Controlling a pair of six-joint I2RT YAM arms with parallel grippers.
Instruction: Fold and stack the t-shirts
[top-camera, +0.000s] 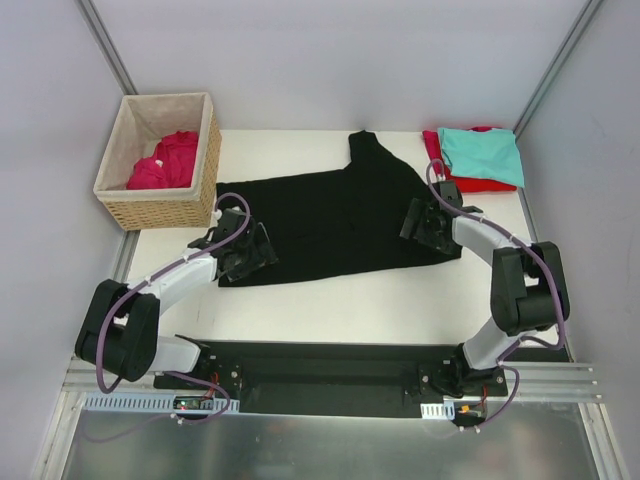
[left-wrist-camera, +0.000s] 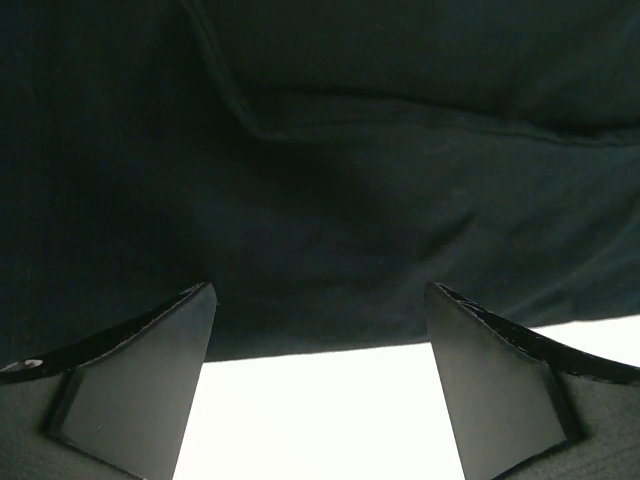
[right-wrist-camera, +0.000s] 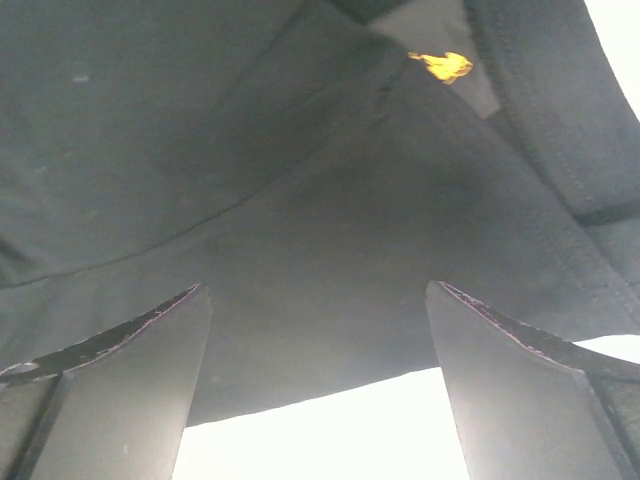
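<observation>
A large black t-shirt (top-camera: 335, 215) lies spread across the middle of the white table, one part reaching toward the back. My left gripper (top-camera: 262, 250) sits open at its near left corner, the cloth edge (left-wrist-camera: 320, 345) just past the fingertips and nothing between them. At the shirt's right edge my right gripper (top-camera: 420, 222) also stands open, over the black cloth (right-wrist-camera: 300, 300) by the collar and its small yellow-marked label (right-wrist-camera: 445, 66). A folded teal t-shirt (top-camera: 482, 152) rests on a red one (top-camera: 487, 182) at the back right. Crimson-pink shirts (top-camera: 168, 160) fill the basket.
The woven wicker basket (top-camera: 160, 208) with beige lining stands at the back left, close to my left arm. Grey walls and metal posts enclose the table (top-camera: 350, 310). A black base plate and rail run along the near edge.
</observation>
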